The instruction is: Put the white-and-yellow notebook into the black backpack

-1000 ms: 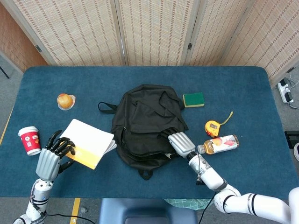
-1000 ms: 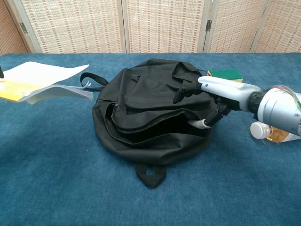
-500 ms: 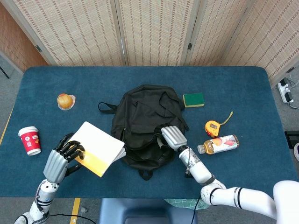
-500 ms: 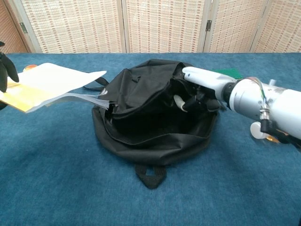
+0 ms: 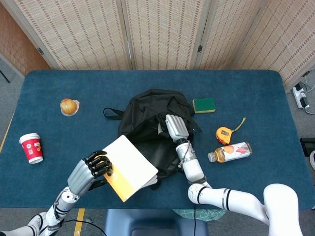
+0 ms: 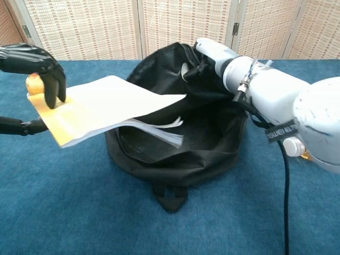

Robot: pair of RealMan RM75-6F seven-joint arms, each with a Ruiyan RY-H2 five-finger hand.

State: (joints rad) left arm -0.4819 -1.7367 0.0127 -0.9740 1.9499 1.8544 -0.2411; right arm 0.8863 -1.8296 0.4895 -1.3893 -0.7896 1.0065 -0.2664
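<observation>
My left hand [image 5: 93,166] [image 6: 37,66] grips the white-and-yellow notebook [image 5: 130,167] [image 6: 111,103] by its yellow spine edge. The notebook is held off the table, roughly level, with its free edge over the mouth of the black backpack [image 5: 147,123] [image 6: 186,154]; some pages hang loose into the opening. My right hand [image 5: 176,128] [image 6: 204,56] grips the backpack's upper flap and holds it lifted, so the mouth gapes wide toward me.
On the blue table [image 5: 256,98] lie an orange [image 5: 68,106], a red-and-white paper cup [image 5: 31,147], a green sponge [image 5: 204,104], a yellow tape measure [image 5: 224,134] and a juice bottle [image 5: 231,152]. The backpack's black strap [image 5: 112,113] trails to the left.
My left hand carried the notebook rightward to the backpack's opening. My right hand pulled the flap up and back, widening the mouth.
</observation>
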